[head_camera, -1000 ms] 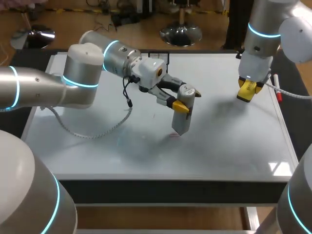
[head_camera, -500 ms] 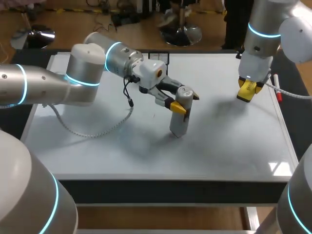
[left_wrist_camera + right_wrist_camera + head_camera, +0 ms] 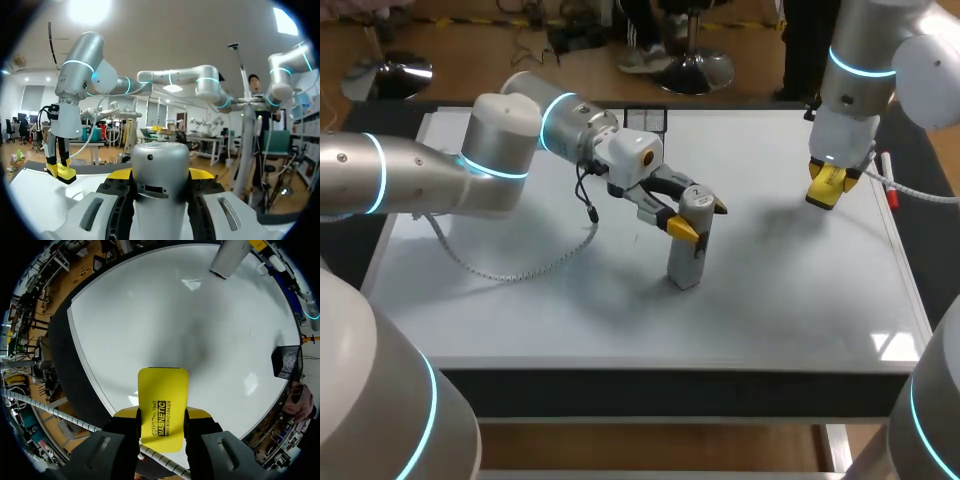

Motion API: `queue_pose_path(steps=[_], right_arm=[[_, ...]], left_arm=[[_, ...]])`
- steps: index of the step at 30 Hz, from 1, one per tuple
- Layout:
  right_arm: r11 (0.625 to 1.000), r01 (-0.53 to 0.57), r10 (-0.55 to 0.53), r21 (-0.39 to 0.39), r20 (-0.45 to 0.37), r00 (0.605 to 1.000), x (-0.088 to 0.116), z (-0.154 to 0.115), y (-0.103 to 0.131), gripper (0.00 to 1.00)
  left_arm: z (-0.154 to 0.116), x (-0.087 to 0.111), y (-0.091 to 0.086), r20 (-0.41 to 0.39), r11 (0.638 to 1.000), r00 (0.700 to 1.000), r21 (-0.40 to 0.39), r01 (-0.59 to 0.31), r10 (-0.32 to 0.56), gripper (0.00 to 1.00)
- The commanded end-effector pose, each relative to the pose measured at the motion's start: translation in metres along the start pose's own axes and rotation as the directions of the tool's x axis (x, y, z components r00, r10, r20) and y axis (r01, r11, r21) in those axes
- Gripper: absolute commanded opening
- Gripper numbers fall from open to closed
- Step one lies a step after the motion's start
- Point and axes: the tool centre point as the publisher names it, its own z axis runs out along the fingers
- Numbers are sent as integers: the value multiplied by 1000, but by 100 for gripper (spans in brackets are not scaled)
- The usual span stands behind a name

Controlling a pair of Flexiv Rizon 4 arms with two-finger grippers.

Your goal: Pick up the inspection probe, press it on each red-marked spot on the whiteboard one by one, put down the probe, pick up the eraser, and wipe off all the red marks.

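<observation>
I'm clamping the probe (image 3: pixel 685 262) in my left gripper (image 3: pixel 700 217), tip down on the whiteboard (image 3: pixel 520 300). My right gripper (image 3: pixel 826 186) is pinching the eraser (image 3: pixel 162 400) above the board's right side.

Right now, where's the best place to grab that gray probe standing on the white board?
Grip the probe on its upper part, coming in from the side, as the left gripper does. It stands upright with its foot on the whiteboard, so its slim sides are free to squeeze.
</observation>
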Motion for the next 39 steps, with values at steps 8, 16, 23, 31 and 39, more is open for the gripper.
queue_pose_path(steps=[8,16,23,31,39], right_arm=[[1000,1,-1,1,-3,1000,0,-1,-1,0],[1000,1,-1,1,-3,1000,0,-1,-1,0],[1000,1,-1,1,-3,1000,0,-1,-1,0],[1000,1,-1,1,-3,1000,0,-1,-1,0],[1000,1,-1,1,-3,1000,0,-1,-1,0]], left_arm=[[-10,1,7,6,1000,1000,-21,-15,16,0],[-12,5,11,-13,998,1000,-59,-9,9,0],[-11,6,12,-25,997,1000,-77,-2,0,0],[-12,5,12,-23,996,1000,-84,2,-4,0],[-10,4,9,-42,996,999,-86,-2,-2,0]])
